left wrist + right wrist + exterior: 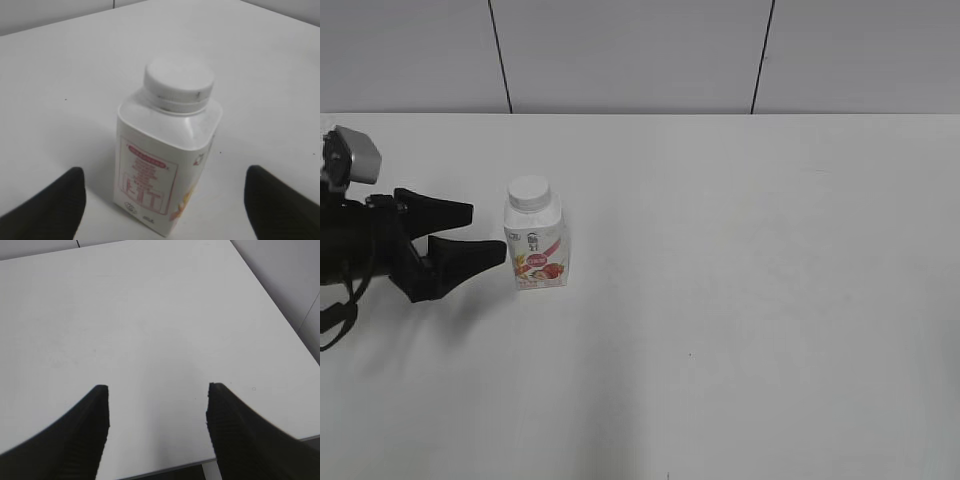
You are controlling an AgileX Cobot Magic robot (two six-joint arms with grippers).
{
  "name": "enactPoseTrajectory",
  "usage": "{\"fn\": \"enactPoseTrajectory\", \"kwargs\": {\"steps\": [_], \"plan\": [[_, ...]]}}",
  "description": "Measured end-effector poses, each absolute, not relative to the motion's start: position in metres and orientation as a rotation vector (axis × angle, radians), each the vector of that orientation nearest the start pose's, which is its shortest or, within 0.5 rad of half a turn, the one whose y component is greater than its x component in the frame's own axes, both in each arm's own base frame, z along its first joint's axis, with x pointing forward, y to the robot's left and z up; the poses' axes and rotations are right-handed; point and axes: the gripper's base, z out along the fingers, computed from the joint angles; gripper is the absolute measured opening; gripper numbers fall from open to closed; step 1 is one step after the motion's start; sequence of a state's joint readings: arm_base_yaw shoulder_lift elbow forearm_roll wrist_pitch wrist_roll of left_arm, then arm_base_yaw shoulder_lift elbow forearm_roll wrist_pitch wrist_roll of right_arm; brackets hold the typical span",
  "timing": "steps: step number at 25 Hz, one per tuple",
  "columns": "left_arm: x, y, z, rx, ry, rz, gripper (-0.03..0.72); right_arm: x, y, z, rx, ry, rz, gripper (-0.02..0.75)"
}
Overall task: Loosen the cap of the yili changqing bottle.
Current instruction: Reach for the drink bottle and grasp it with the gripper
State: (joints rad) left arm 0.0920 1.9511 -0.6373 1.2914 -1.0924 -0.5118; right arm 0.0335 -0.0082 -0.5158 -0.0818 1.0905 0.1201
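On the white table [740,300], before a grey panelled wall [630,55], both hands gape empty.

The yili changqing bottle [536,247] stands upright, its white cap [530,192] on.

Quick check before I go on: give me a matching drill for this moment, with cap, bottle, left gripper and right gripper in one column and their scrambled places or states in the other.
Things:
1. cap
2. yili changqing bottle
3. left gripper
4. right gripper

States:
A. open over bare table, nothing between its fingers
B. standing upright on the table, pink-red label on its side
C. open, level with the bottle and just left of it in the exterior view, not touching it
D. white, sitting on the neck

Pairs: 1-D, 2-B, 3-C, 4-A
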Motion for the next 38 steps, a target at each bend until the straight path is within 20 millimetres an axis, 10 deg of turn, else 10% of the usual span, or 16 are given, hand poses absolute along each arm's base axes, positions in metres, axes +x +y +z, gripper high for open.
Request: {"fn": "enactPoseTrajectory", "kwargs": {"steps": [38], "plan": [[0.352,-0.098,0.048,1.084,1.701,-1.046,0.584,-0.009,-0.007,0.279,0.095,2.045,-0.002,0.491]]}}
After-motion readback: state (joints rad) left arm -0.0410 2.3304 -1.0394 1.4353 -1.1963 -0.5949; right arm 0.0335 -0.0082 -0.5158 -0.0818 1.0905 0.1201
